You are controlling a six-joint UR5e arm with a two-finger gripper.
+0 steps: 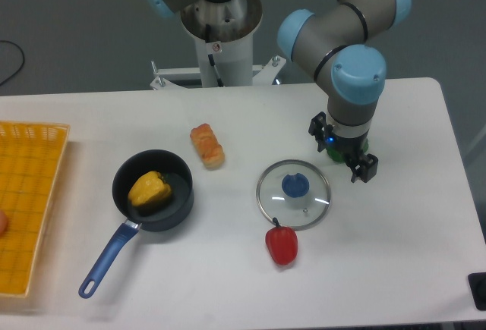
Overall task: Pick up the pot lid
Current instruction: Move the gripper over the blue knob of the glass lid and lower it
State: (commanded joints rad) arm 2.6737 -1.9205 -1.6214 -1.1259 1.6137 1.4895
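The gripper (339,158) hangs from the arm on the right, its two fingers spread apart with no object held between them. To its lower left lies the pot lid (277,205), a round transparent disc with a pale rim, flat on the white table (220,284). A round blue knob (295,186) stands up from the lid's middle. Gripper and lid are apart; the exact height of the fingers over the table is hard to tell.
Close behind the gripper is a green object (362,147), partly hidden. A red object (282,246) lies just in front of the lid. Farther left are a brown bread-like item (206,146), a black pan (181,202) holding something yellow, and a yellow crate (34,186).
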